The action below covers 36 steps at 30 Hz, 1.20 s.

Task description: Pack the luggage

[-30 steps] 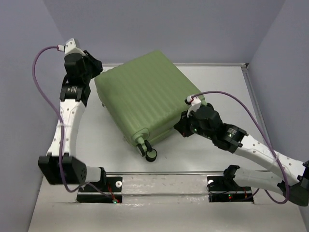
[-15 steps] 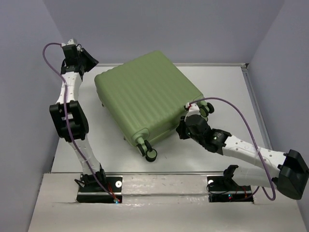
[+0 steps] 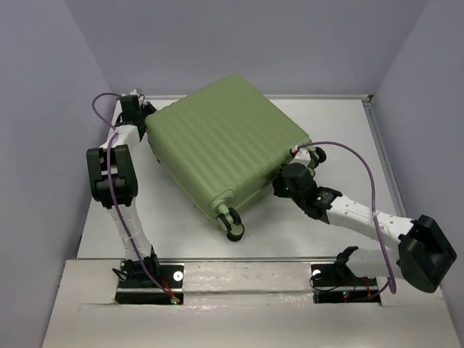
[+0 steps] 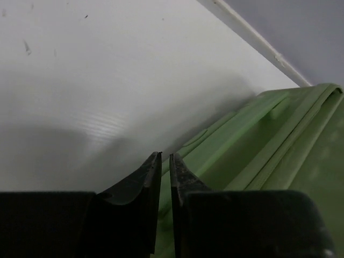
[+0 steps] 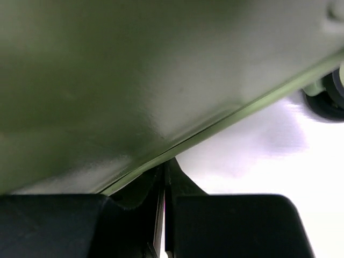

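luggage [image 3: 225, 148] closed | L hand [image 4: 165, 161] narrow gap, empty, by far corner | R hand [image 5: 164, 167] pinched tight, at edge

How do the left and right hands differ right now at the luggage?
The left hand sits at the luggage's far left corner; the right hand at its near right side. The left hand's fingers show a narrow gap; the right hand's are pressed shut. Both sit low by the green shell.
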Each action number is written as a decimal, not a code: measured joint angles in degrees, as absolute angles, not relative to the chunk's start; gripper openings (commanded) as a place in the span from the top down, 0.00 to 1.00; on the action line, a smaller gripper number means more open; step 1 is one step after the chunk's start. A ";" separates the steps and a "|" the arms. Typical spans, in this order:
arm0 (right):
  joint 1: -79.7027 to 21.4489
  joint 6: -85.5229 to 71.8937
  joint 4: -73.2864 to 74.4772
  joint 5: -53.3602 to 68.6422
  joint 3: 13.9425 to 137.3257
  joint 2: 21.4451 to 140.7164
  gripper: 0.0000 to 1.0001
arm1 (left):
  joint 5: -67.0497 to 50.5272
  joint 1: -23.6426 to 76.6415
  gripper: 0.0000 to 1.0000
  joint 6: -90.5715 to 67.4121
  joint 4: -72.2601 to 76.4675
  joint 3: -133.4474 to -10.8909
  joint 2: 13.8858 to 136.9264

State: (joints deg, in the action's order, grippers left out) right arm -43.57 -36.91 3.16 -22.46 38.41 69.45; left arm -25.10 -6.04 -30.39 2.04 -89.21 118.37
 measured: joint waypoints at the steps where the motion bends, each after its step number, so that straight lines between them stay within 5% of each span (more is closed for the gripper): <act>1: -42.63 -36.86 2.85 -21.91 38.54 69.80 0.93 | -24.60 -6.33 0.78 -31.20 4.19 -85.93 117.25; 14: -23.33 -33.43 4.71 -6.74 59.33 92.29 0.88 | -9.13 -6.20 0.82 -43.09 26.06 -36.60 81.43; 24: -16.12 -25.26 16.62 8.80 101.62 122.26 0.25 | 3.22 11.38 0.79 -38.81 11.07 -17.32 43.35; 28: -15.99 -26.50 19.40 11.86 117.95 129.34 0.08 | 5.15 19.97 0.79 -40.82 6.79 -13.39 35.68; 33: -16.88 -28.40 22.85 17.72 128.55 129.45 0.03 | 2.52 27.64 0.78 -44.12 5.19 -12.80 32.91; 36: -19.29 -27.90 25.04 22.17 131.50 127.00 0.09 | -0.16 30.04 0.78 -45.12 5.89 -12.93 33.15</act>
State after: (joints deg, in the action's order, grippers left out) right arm -19.29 -27.90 25.04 22.17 131.50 127.00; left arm -0.16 30.04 -45.12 5.89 -12.93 33.15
